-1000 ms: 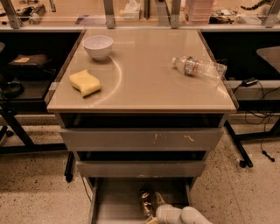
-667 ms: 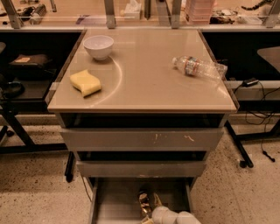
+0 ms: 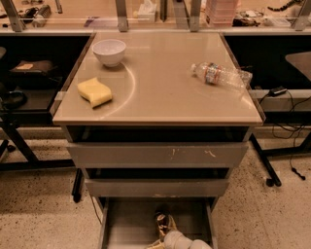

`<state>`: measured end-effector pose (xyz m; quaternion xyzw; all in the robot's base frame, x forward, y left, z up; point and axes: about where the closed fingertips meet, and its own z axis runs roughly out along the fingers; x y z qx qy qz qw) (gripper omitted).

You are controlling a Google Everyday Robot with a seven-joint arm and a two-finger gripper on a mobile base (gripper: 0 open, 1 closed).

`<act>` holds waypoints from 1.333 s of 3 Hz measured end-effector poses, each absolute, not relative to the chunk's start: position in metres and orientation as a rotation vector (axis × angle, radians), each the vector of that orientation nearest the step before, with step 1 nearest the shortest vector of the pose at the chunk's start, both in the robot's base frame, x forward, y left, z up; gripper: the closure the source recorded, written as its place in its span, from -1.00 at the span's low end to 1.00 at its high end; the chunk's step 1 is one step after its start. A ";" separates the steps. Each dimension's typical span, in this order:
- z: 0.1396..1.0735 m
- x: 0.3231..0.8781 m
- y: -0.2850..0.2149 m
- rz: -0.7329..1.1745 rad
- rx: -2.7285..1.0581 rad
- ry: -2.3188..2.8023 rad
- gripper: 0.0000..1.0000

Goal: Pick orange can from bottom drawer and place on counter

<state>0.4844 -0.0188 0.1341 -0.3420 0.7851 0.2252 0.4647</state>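
Observation:
The orange can (image 3: 164,223) stands upright in the open bottom drawer (image 3: 131,221), on its grey floor near the middle. My gripper (image 3: 162,237) is low in the drawer, right at the near side of the can, with the white wrist (image 3: 181,241) coming in from the bottom right. The gripper's lower part is cut off by the frame's edge. The beige counter (image 3: 160,82) lies above on the grey cabinet.
On the counter are a white bowl (image 3: 109,51) at the back left, a yellow sponge (image 3: 95,92) at the left and a clear plastic bottle (image 3: 221,75) lying at the right. Two upper drawers (image 3: 158,154) stick out slightly. A cluttered bench (image 3: 155,14) runs behind.
The white wrist has shifted a little to the left, closer to the can. The can stands where it was.

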 end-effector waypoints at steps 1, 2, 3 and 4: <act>0.134 0.484 -0.019 0.553 -0.840 1.928 -0.64; 0.134 0.484 -0.019 0.553 -0.840 1.928 -0.14; 0.134 0.484 -0.019 0.553 -0.840 1.928 0.33; 0.134 0.484 -0.019 0.553 -0.840 1.928 0.76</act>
